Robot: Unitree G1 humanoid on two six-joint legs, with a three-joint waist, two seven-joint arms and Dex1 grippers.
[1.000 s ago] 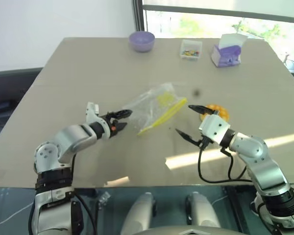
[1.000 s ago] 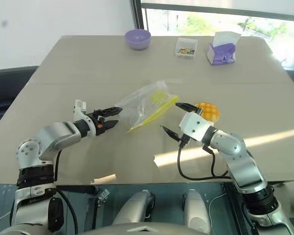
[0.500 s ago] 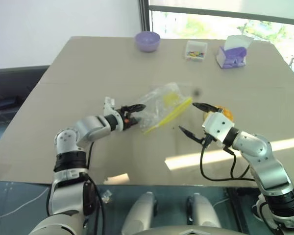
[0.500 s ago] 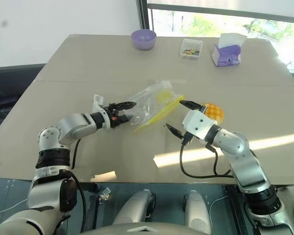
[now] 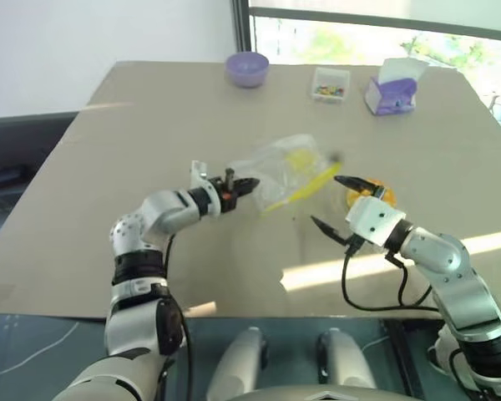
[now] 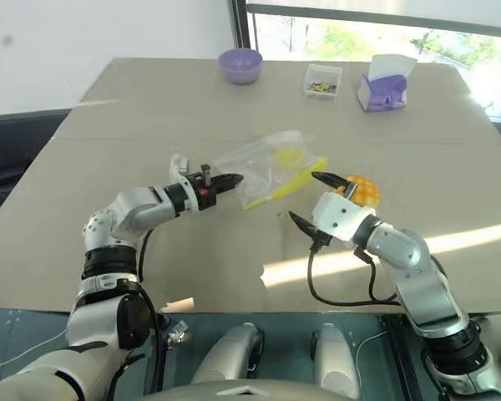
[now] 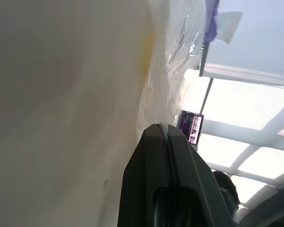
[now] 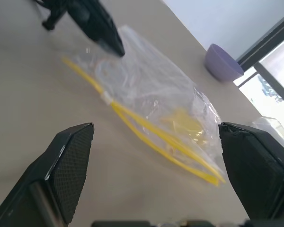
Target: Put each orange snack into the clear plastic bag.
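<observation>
Left gripper (image 6: 232, 180) clamped on corner of bag (image 6: 271, 165), bag on table (image 6: 150, 109) stretching away from it. Right gripper (image 6: 317, 200) wide apart, empty; bun (image 6: 359, 189) just behind it.

**Colours on the desk**

The desk (image 5: 150, 117) is plain beige. The clear plastic bag (image 6: 271, 163) is transparent, with a yellow seal strip and yellow print. The orange snack (image 6: 361, 189) is yellow-orange with a darker criss-cross grid. Both grippers have black fingers on silver-grey arms; the left gripper (image 6: 231, 180) carries an orange-red spot. The bowl (image 5: 248, 67) is lilac, the tissue packet (image 5: 390, 93) purple and white, the small clear box (image 5: 330, 83) holds multicoloured bits.
</observation>
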